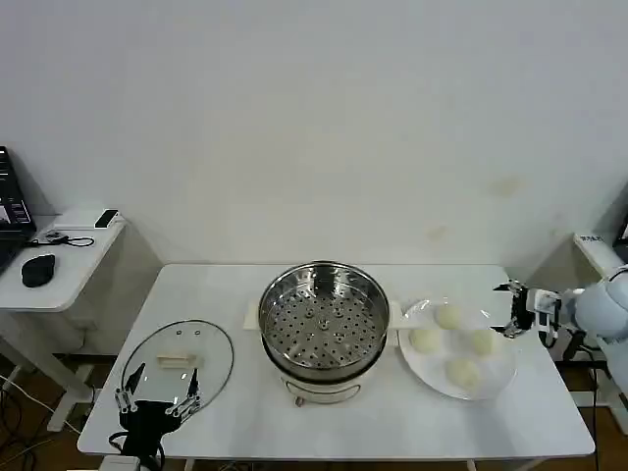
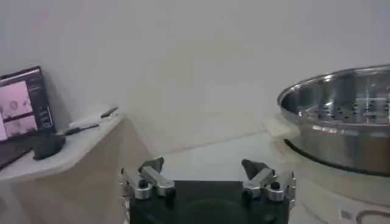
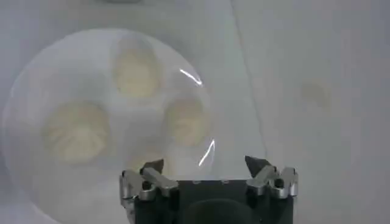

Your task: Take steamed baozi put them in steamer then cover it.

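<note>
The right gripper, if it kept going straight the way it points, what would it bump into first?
Probably the white plate with the steamed baozi. The open right gripper hangs above the plate's edge, aimed at the buns; which bun comes first is hard to tell.

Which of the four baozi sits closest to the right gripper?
The baozi on the plate's right side, nearest the open right gripper; the other three lie farther left.

The left pincer [image 2: 207, 176], black-bodied with black-tipped fingers, hangs with its fingers spread apart and nothing between them above the white desk [image 2: 219, 161]. Just beyond it stands the large shiny stainless-steel steamer [image 2: 341, 125] with its perforated tray on a white base. A pale side table [image 2: 67, 149] carries a lit screen [image 2: 21, 106] and a dark mouse [image 2: 47, 146].
</note>
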